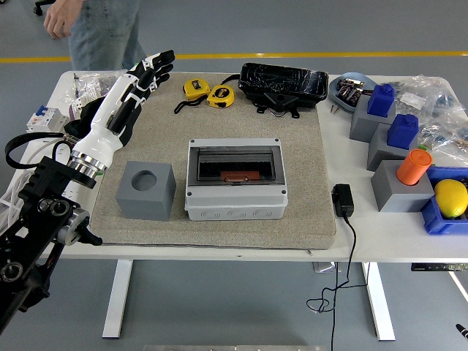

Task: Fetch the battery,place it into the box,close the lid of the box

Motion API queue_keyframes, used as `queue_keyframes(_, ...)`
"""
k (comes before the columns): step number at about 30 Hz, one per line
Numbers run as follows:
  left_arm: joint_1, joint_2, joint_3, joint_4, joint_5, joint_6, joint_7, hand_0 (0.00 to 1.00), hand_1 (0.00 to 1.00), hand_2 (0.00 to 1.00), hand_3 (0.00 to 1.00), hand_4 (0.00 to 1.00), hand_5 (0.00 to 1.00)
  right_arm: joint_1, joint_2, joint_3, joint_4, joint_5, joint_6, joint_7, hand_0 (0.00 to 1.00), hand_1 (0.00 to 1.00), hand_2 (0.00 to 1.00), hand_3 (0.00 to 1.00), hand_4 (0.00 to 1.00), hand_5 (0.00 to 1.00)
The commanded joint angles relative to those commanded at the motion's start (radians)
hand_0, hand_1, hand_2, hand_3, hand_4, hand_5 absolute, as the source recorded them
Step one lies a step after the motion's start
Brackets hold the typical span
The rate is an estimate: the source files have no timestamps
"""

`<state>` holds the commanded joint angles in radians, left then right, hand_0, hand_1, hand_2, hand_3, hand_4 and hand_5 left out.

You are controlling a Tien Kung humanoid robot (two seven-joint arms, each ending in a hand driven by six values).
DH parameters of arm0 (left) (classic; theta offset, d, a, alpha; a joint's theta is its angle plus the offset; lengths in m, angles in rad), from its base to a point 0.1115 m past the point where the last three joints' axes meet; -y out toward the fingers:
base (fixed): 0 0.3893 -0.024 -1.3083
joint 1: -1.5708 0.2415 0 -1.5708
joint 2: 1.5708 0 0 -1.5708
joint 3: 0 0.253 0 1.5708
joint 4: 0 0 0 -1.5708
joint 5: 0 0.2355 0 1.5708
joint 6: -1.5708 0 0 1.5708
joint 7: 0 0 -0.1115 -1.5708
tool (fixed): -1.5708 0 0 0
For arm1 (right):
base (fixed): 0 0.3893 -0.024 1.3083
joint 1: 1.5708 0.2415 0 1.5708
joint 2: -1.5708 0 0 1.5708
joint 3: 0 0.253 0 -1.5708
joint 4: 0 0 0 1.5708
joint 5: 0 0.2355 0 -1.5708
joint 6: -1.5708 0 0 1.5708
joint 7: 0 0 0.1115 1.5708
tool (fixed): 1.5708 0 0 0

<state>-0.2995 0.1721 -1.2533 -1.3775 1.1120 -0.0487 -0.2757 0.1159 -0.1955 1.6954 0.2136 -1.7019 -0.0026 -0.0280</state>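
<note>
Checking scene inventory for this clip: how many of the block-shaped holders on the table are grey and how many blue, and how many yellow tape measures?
Grey blocks: 4
Blue blocks: 2
Yellow tape measures: 2
Total: 8

We see a light grey rectangular plastic box [235,180] with a dark, see-through hinged lid [235,163]. It sits flat on a beige felt mat [292,139] in the middle of the white table [344,146], with its long side parallel to the table's near edge. The lid is down and lies level with the box's frame. Through the lid we can see a small orange-red battery [236,176] lying flat inside, near the front wall and about in the middle of the box.
</note>
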Motion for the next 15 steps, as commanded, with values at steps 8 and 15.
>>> queue_keyframes(8,0.086,-0.010,-0.063,0.010,-0.201,-0.060,-0.004,0.981,0.998,0.989,0.977,0.998,0.998,-0.003,0.006,0.020,-0.001,-0.013,0.000,0.002,0.798,0.731,0.736,0.794,0.998,0.954)
queue_keyframes(15,0.124,-0.018,-0.090,0.014,-0.180,-0.064,0.019,0.980,0.998,0.983,0.973,0.998,0.998,-0.003,0.009,0.030,0.000,-0.020,0.001,0.002,0.798,0.731,0.736,0.794,0.998,0.954)
